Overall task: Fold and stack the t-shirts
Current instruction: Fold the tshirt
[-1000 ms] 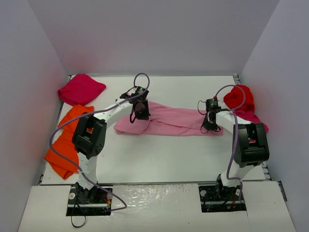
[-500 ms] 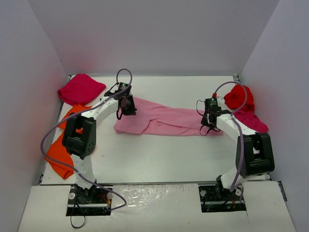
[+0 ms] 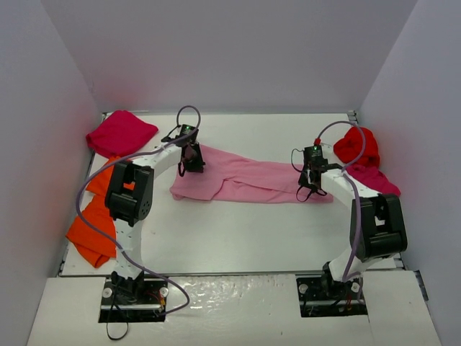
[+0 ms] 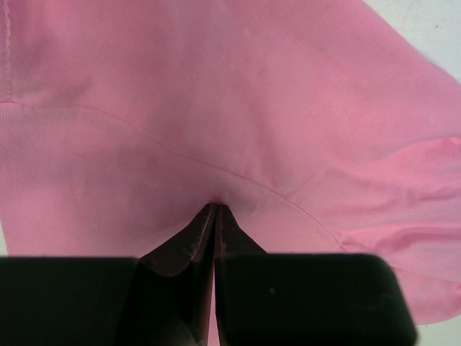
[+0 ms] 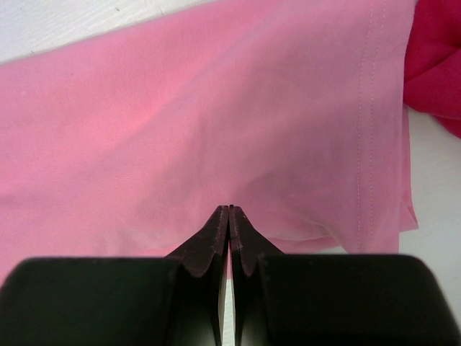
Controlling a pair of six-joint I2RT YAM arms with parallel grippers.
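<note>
The light pink soft cloth t-shirt [image 3: 245, 180] lies drawn out as a long, rumpled band across the middle of the white desk [image 3: 238, 238], between the two arms. The left gripper [image 3: 191, 156] is closed at the shirt's left end. In its wrist view the jaws meet tip to tip and the cloth lies smooth under them, so it looks to be pinching no fold. The right gripper [image 3: 310, 182] is likewise closed at the right end, near the stitched hem [image 5: 371, 108]. It holds no cloth; its tips are just above the shirt. The shirt should handle as light, thin and wholly limp: it will sag, bunch and trail on the desk instead of keeping any shape, and it is neither fragile nor slippery. A small pinch of one thin layer could slip free under a pull. The doubled cloth at a hem, a shoulder seam or a corner would therefore be the surer place to grip, with both arms at matching points so that the edge between them stays taut. The other shirts wait at the sides. A magenta-crimson crumpled shirt [image 3: 121, 132] and orange crumpled cloth [image 3: 94, 220] lie on the left. A bright red bunched shirt [image 3: 356, 146] sits on the right, just beside another magenta-crimson piece [image 3: 376, 180].
</note>
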